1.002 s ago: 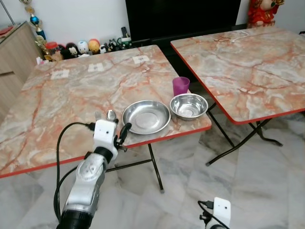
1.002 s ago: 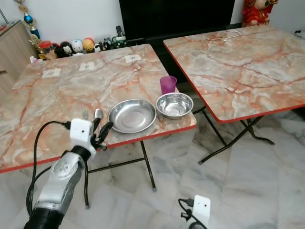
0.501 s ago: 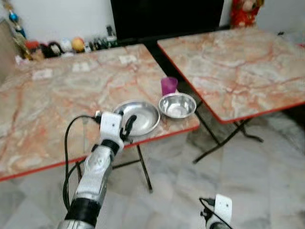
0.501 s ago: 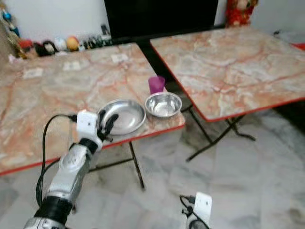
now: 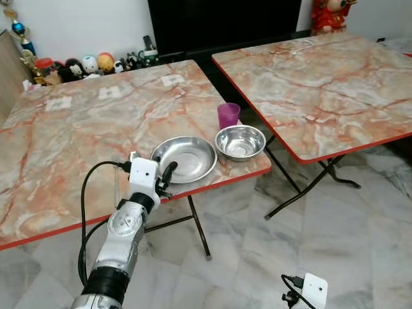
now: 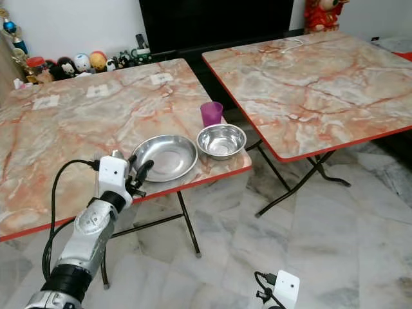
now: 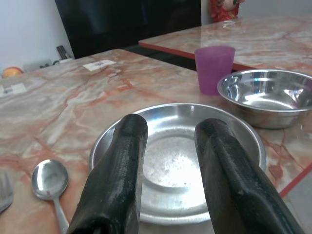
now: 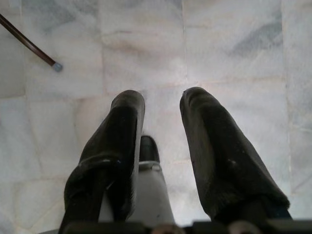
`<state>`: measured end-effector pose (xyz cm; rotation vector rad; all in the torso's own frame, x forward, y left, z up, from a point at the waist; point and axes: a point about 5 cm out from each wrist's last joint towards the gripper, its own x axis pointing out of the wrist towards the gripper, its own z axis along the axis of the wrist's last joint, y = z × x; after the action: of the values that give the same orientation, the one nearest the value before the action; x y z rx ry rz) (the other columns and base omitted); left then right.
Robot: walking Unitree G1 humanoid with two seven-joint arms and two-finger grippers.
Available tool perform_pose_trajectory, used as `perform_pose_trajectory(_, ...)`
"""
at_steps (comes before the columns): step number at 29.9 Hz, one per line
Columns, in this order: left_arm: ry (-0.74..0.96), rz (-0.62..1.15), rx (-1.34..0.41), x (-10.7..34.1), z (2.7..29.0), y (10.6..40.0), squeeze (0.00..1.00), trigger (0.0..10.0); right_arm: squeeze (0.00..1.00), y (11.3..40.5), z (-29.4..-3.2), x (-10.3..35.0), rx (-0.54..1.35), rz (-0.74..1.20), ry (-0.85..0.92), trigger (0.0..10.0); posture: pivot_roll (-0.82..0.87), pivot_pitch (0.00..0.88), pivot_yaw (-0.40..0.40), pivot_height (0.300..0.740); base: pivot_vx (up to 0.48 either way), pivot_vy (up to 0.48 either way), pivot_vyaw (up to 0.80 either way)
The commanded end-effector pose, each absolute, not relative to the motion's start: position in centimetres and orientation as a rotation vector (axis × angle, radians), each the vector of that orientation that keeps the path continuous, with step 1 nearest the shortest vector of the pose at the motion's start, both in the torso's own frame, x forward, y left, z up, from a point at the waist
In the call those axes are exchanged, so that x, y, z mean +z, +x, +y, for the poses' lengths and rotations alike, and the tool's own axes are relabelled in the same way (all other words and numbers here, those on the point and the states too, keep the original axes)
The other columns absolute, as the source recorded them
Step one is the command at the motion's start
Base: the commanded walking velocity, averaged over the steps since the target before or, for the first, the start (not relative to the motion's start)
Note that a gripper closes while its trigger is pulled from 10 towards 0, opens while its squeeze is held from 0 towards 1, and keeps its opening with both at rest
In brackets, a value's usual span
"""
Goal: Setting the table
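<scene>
A steel plate (image 5: 184,158) lies near the front edge of the marble table (image 5: 77,141). A steel bowl (image 5: 240,141) sits to its right and a purple cup (image 5: 228,115) stands just behind the bowl. My left gripper (image 7: 171,126) hovers at the plate's near-left rim, open, with nothing between its fingers. In the left wrist view a spoon (image 7: 48,179) and the tip of a fork (image 7: 4,195) lie on the table left of the plate. My right gripper (image 8: 163,100) hangs open above the floor.
A second marble table (image 5: 322,84) stands to the right across a narrow gap. Figurines (image 5: 84,64) and a black TV (image 5: 222,22) line the back wall. Paper cards (image 5: 108,92) lie at the far side of the near table. Folding legs (image 5: 196,222) stand below it.
The head camera swung and settled, shifting the whole picture. My left gripper stays open by the plate's near-left rim. The dishes have not moved.
</scene>
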<state>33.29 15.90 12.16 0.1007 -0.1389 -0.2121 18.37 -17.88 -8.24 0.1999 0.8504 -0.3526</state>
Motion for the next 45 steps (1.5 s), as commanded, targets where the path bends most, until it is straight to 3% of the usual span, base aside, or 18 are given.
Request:
perform_pose_trajectory(1, 0.135, -0.121, -0.187, 11.7, 16.8, 33.2, 0.00, 10.0, 0.00, 19.0, -17.6, -8.0, -0.322, 0.844, 0.188, 10.0, -0.12, 0.000, -0.006, 0.740, 0.000, 0.000, 0.00)
perform_pose_trajectory(15, 0.304, -0.088, -0.054, 11.2, 24.9, 30.8, 0.00, 10.0, 0.00, 19.2, -17.6, -7.9, -0.316, 0.845, 0.170, 10.0, -0.03, 0.000, -0.043, 0.740, 0.000, 0.000, 0.00)
perform_pose_trajectory(31, 0.266, -0.047, -0.052, 8.9, 24.5, 28.0, 0.00, 10.0, 0.00, 19.3, -17.4, -7.5, -0.191, 0.762, 0.096, 10.0, -0.05, 0.000, -0.061, 0.740, 0.000, 0.000, 0.00)
perform_pose_trajectory(45, 0.213, -0.074, -0.088, 9.5, 22.3, 29.3, 0.00, 10.0, 0.00, 18.6, -16.8, -8.3, -0.234, 0.862, 0.111, 10.0, -0.05, 0.000, -0.023, 0.740, 0.000, 0.000, 0.00)
